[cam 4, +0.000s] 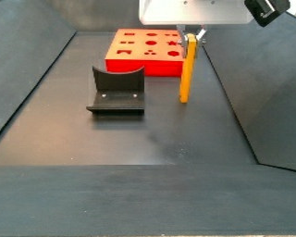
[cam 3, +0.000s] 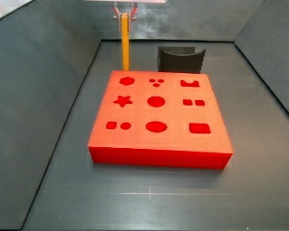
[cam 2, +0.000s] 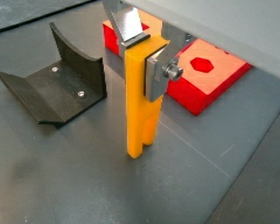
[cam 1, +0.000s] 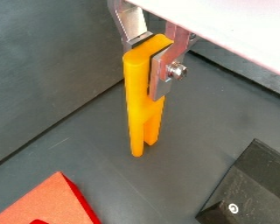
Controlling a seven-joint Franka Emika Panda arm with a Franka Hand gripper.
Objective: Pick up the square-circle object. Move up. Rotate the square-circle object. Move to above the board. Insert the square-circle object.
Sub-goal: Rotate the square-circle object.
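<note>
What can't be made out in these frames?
- Square-circle object: its top end, partly hidden between the gripper fingers in both wrist views.
- Board: only a corner shows in a wrist view, cut by the edge.
- Gripper: too small in a side view to judge grip.

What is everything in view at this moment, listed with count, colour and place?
Bar: one, orange-yellow, standing upright on the floor, gripped at its top end, two short prongs pointing down, beside the block and not over it.
Block: one, bright red, flat on the floor, darker shaped cut-outs on top, all empty as far as a side view shows.
Holder: one, dark grey, curved, on the floor next to the block, nothing in it.
Floor: one, dark grey, with sloped walls around it.
Hand: one, silver fingers with dark pads, shut on the top of the bar, raised above the floor beside the block.
</note>
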